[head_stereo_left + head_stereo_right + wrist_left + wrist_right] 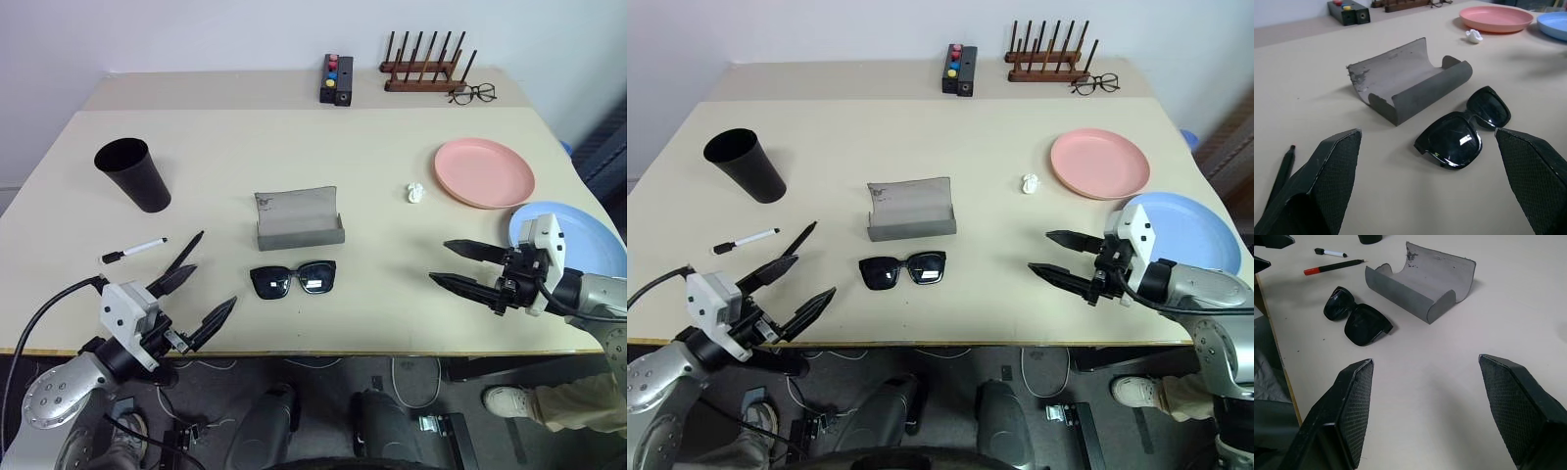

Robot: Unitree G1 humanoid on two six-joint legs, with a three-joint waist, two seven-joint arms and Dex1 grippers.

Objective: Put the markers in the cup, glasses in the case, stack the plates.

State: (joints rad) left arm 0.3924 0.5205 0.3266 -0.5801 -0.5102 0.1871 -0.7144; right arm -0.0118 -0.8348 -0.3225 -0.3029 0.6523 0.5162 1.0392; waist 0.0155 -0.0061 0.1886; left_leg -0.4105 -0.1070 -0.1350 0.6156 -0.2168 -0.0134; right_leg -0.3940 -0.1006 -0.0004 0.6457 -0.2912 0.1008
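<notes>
- Beige tabletop (392,245) carries everything; sunglasses (293,279) lie at centre, open grey case (299,221) just at their 12 o'clock.
- Black cup (134,173) stands at 10 o'clock, white marker (133,251) near it.
- Pink plate (484,172) and blue plate (578,235) sit apart at 2 to 3 o'clock.
- Left pincer (201,289) and right pincer (449,264) both gape wide, empty.

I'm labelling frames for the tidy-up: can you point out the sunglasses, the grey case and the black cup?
sunglasses (293,280): left eye view, on the bridge between the lenses.
grey case (300,234): left eye view, on its front wall.
black cup (140,178): left eye view, on its side wall.
</notes>
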